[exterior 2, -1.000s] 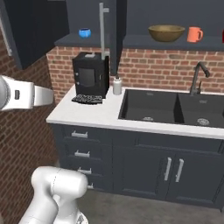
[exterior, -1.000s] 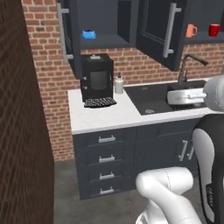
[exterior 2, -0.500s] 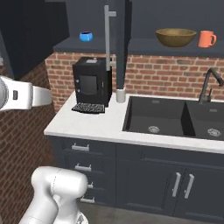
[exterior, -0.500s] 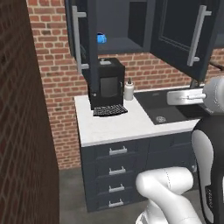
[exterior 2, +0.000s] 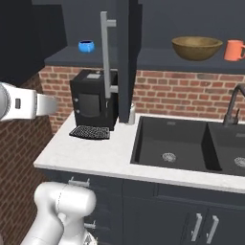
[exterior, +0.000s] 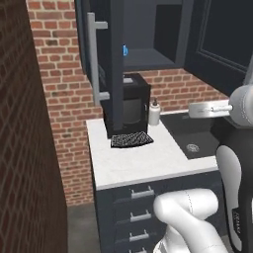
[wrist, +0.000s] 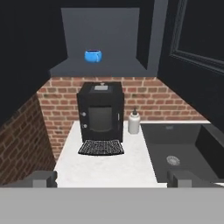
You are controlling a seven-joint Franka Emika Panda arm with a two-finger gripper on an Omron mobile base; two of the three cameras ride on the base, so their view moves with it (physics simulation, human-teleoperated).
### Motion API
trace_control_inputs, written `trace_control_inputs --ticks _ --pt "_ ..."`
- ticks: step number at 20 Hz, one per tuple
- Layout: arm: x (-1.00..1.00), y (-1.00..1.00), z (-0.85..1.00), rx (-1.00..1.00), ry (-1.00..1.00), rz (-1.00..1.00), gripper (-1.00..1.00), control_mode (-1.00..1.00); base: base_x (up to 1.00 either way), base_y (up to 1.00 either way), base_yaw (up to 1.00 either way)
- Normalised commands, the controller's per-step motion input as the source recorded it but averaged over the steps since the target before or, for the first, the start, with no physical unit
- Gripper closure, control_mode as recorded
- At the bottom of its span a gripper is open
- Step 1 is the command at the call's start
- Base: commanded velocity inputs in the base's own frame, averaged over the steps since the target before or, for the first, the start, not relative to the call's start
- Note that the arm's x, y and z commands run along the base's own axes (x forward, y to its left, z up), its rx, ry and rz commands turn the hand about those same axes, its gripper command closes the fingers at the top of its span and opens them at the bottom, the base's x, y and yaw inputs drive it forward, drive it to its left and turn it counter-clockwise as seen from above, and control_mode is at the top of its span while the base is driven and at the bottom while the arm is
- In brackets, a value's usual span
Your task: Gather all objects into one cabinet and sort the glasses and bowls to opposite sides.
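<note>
The small blue mug [wrist: 93, 55] stands alone on the shelf of the dark wall cabinet's [wrist: 103, 68] left section, straight ahead of my gripper [wrist: 113, 179] and well above it. My gripper is open, its fingertips [wrist: 42, 178] far apart with nothing between them. In the right base view the blue mug [exterior 2: 86, 46] sits left of the open door's edge, and the wooden bowl [exterior 2: 196, 47] and the orange mug [exterior 2: 234, 50] stand on the shelf to the right. The left base view has the blue mug [exterior: 124, 50] half hidden behind the door. The red mug is out of view.
An open cabinet door with a long silver handle [exterior 2: 106, 55] juts out between the two shelf sections. Below the blue mug stand a black coffee machine [wrist: 100, 113] and a white soap bottle [wrist: 134, 122] on the white counter [wrist: 109, 164]. A dark sink [exterior 2: 170, 143] lies right; a brick wall [exterior: 29, 148] left.
Both base views have shifted and come closer to the cabinet's left section, so the camera moved. The red mug has left the picture. No object has changed place.
</note>
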Motion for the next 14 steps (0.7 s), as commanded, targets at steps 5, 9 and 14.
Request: trace_control_inputs --ticks 5,9,14 --pt "0.00 0.00 0.00 0.00 0.00 0.00 -1.00 1.00 0.57 0.01 0.01" --pt "0.00 0.00 0.00 0.00 0.00 0.00 -1.00 1.00 0.46 0.15 0.00" --pt "0.00 0.00 0.00 0.00 0.00 0.00 -1.00 1.00 0.49 0.11 0.00"
